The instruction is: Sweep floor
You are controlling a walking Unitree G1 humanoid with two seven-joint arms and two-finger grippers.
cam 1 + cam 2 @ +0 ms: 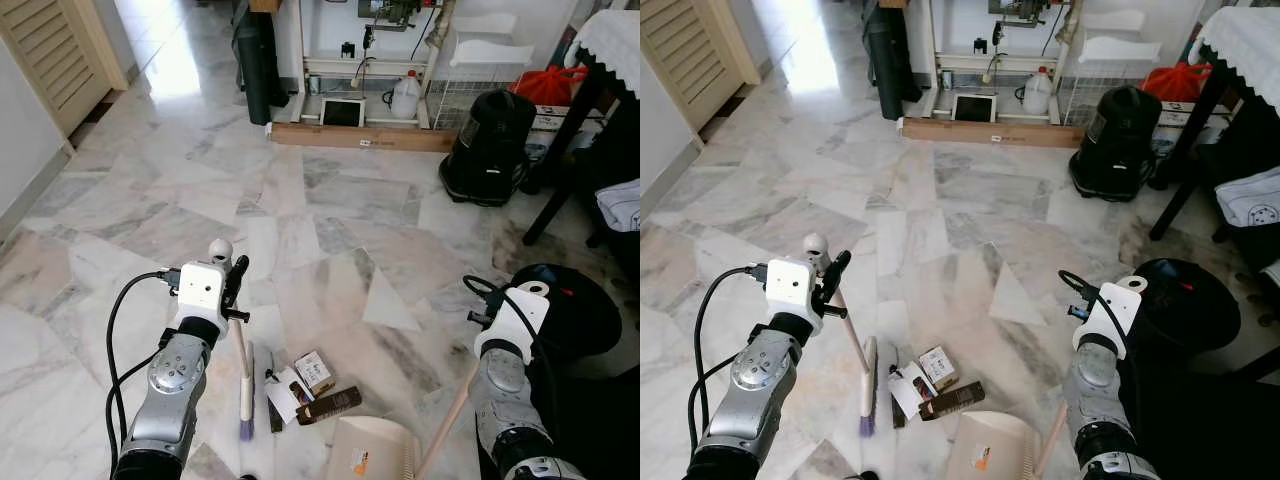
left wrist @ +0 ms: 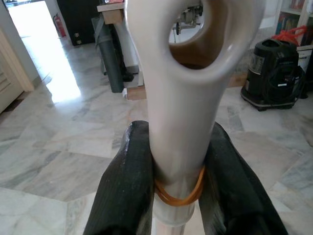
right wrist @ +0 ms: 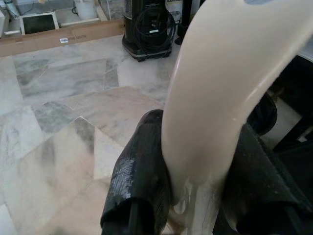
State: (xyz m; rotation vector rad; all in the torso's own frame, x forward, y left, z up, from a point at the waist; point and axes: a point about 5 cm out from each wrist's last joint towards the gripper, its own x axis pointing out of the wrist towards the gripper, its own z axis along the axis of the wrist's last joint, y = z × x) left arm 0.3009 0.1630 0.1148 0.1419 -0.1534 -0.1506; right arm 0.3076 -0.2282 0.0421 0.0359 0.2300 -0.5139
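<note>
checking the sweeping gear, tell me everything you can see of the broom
The broom has a slim cream handle with a rounded looped end and an orange rubber band just below it. The left tool is shut on the handle near that end. The narrow head, purple-tipped, rests on the marble floor beside the scattered wrappers.

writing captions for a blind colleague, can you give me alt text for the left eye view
The left pincer grips a broom by its handle, its purple bristles on the marble floor beside a small pile of litter. The right pincer holds the handle of a beige dustpan just in front of the pile. A black vacuum cleaner stands farther back.
</note>
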